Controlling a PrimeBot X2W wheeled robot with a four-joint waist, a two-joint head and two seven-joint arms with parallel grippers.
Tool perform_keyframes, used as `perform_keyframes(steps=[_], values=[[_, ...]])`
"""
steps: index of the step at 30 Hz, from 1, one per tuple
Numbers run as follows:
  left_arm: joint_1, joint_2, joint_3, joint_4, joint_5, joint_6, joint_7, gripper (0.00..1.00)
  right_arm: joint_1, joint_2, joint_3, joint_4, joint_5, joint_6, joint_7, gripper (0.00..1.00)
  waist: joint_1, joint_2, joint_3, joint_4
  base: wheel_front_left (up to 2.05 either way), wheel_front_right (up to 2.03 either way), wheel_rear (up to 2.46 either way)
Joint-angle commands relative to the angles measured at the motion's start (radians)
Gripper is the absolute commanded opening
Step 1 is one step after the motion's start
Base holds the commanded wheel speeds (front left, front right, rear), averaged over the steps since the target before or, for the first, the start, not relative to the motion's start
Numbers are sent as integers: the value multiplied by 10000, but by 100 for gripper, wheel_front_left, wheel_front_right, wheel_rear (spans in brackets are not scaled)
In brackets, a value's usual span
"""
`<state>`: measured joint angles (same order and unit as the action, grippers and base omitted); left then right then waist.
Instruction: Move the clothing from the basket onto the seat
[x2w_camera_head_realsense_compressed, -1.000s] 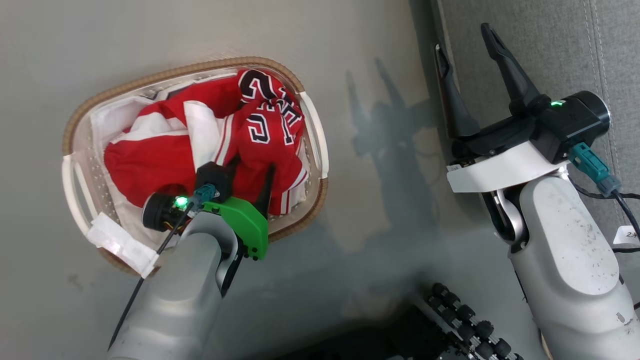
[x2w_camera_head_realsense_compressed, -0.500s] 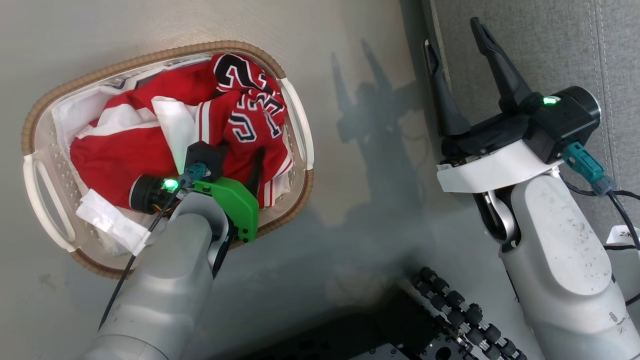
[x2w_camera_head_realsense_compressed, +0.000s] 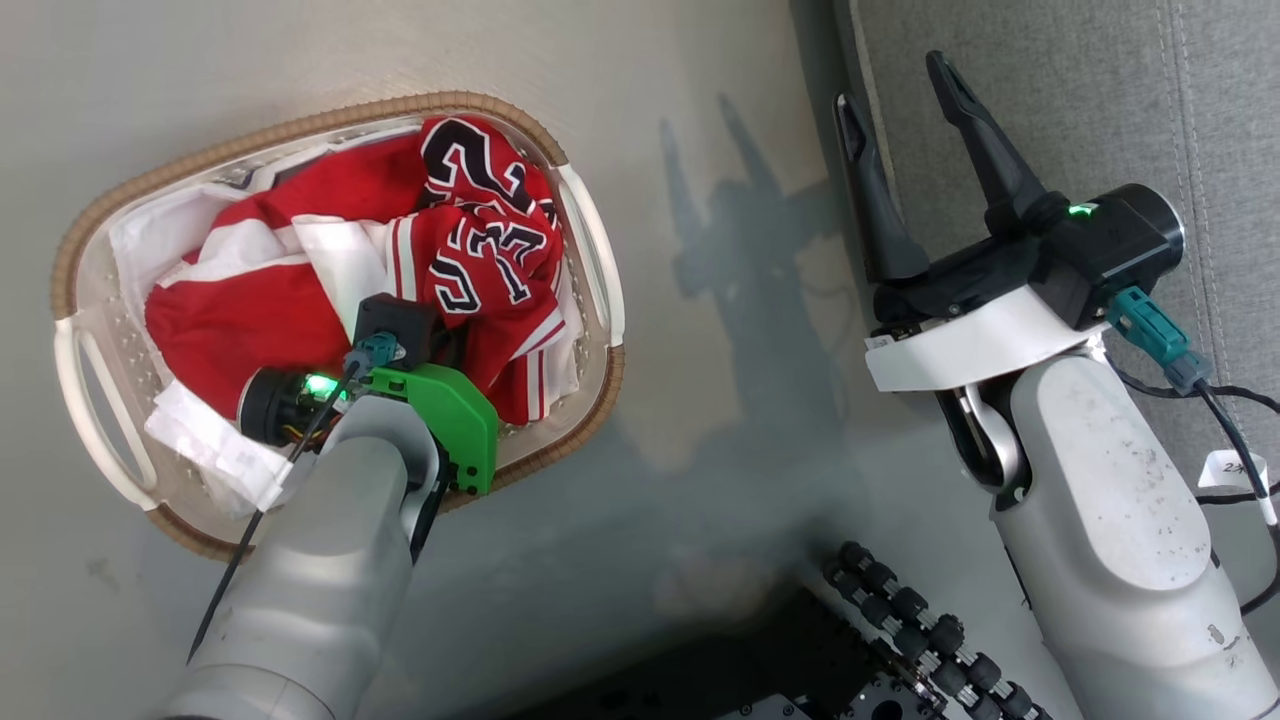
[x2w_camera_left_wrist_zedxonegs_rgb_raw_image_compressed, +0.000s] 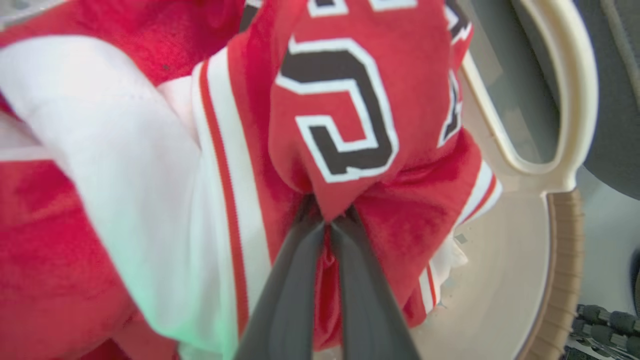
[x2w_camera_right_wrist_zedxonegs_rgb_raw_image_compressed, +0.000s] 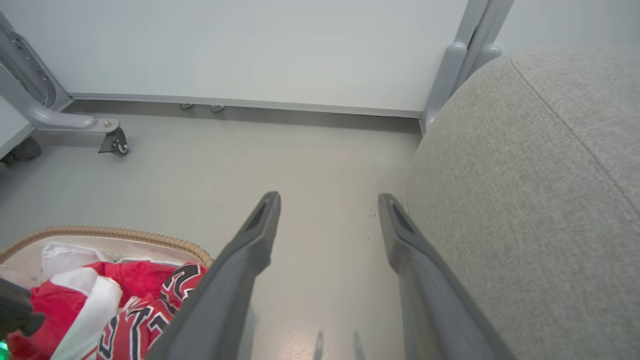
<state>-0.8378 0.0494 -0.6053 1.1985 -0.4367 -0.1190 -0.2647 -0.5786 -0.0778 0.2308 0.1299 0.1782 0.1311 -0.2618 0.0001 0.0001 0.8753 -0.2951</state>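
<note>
Pinching fold of red jersey (x2w_camera_left_wrist_zedxonegs_rgb_raw_image_compressed: 425, 215): left gripper (x2w_camera_left_wrist_zedxonegs_rgb_raw_image_compressed: 327, 220) clamped tight on bunched cloth just below black-and-white lettering (x2w_camera_left_wrist_zedxonegs_rgb_raw_image_compressed: 325, 75).

Handling, judged:
- fabric light, soft, limp, slightly slick knit
- will drape and trail on lift
- may drag other jersey (x2w_camera_head_realsense_compressed: 230, 330) or white liner (x2w_camera_head_realsense_compressed: 205, 450) along
- best hold is thick gathered fold, not single edge

Look: red, white stripes and trim, crumpled heap inside basket (x2w_camera_head_realsense_compressed: 590, 250), basket on floor (x2w_camera_head_realsense_compressed: 300, 50) beside seat (x2w_camera_head_realsense_compressed: 1050, 90).

Right gripper (x2w_camera_head_realsense_compressed: 892, 80) spread wide, empty, hovering at seat's edge.
</note>
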Motion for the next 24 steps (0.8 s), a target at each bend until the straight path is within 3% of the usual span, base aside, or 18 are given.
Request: perform_keyframes(steps=[1, 7, 24], values=[[214, 39, 79, -107, -48, 19, 7, 0, 178, -4, -27, 79, 28, -6, -46, 100, -1, -1, -313, 98, 0, 0, 0], [977, 40, 407, -891, 37, 61, 5, 0, 455, -34, 7, 352, -14, -6, -46, 100, -1, -1, -1337, 303, 0, 0, 0], [3813, 30, 1043, -3714, 314, -123, 2, 0, 2306, -260, -94, 1203, -126, -6, -46, 100, -1, -1, -4910, 1706, 0, 0, 0]])
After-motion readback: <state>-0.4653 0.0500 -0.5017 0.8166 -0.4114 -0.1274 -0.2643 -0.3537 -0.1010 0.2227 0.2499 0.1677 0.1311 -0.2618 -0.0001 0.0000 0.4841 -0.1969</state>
